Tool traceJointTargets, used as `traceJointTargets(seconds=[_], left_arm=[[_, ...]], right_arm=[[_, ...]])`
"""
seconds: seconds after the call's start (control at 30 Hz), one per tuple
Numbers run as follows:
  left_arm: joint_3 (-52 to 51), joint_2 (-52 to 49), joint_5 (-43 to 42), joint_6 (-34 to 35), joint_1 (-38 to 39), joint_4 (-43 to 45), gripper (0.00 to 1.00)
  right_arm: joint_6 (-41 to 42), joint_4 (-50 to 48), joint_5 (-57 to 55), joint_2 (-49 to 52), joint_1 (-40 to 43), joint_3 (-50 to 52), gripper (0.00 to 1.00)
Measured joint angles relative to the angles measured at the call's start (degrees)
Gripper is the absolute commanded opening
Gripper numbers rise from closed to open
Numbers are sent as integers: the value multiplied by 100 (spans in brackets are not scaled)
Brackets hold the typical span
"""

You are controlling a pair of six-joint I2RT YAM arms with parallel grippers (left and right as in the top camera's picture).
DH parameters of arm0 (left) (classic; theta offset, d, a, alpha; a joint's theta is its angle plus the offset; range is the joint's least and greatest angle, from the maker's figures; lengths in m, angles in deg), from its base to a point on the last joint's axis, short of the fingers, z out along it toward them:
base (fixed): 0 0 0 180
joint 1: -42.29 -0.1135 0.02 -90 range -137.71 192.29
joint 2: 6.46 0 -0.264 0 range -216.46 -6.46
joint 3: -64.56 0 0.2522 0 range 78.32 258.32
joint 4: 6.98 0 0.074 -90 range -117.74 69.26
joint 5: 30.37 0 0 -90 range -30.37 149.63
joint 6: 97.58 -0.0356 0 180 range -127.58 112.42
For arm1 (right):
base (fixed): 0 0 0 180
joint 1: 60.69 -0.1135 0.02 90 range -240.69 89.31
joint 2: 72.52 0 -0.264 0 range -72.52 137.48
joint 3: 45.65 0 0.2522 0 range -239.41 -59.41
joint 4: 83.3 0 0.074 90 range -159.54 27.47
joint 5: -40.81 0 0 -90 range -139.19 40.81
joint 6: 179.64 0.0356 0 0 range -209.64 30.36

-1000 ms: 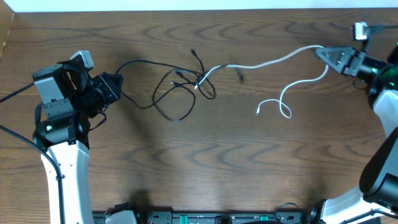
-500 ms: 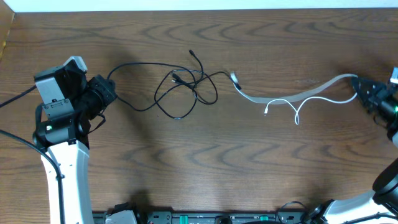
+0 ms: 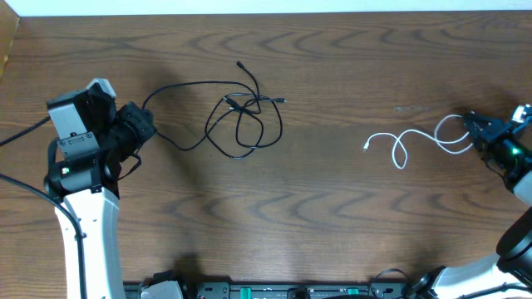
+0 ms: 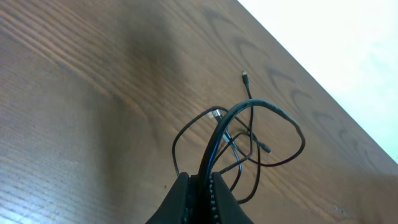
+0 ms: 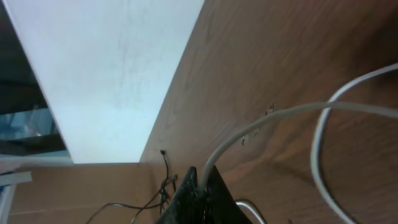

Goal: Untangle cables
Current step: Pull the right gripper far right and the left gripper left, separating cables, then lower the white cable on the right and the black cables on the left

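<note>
The black cables [image 3: 245, 116] lie in a loose tangle of loops at the table's upper middle, one strand running left to my left gripper [image 3: 148, 124], which is shut on it. In the left wrist view the black cable [image 4: 261, 124] rises from between the closed jaws [image 4: 200, 186]. The short white cable [image 3: 407, 145] lies apart at the right in small curls, its plug end pointing left. My right gripper [image 3: 475, 124] is shut on its middle. The white cable [image 5: 273, 118] comes out of the closed right gripper [image 5: 200, 180] in the right wrist view.
The wooden table [image 3: 316, 216] stretches between the black tangle and the white cable. Its far edge meets a white wall [image 5: 112, 74]. The left arm's thick black cable [image 3: 21, 187] hangs at the left edge.
The right gripper pulled the white cable rightward, clear out of the black tangle. The black loops have drawn together a little. The left arm has barely moved.
</note>
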Motion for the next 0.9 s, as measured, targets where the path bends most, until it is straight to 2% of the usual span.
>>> traceJointTargets(seconds=[0.23,0.4,0.63,0.77,0.9], left_arm=[[0,-378,0,0,501,2,8],[0,-892,0,-7,984,24,8],[0,-1467,0,-9,1338,111,7],[0,-1775,2,-85,1480,111,7],[0,-2103,0,-201,1574,127,8]], right_arm=[[22,133,-103,0,-315,-2,1],[-22,713,-96,0,-448,-127,1],[-839,2929,-433,0,-782,-1058,1],[-1563,4293,-1397,0,-1047,-1679,1],[-2138,5241,-2942,0,-1471,-2253,1]])
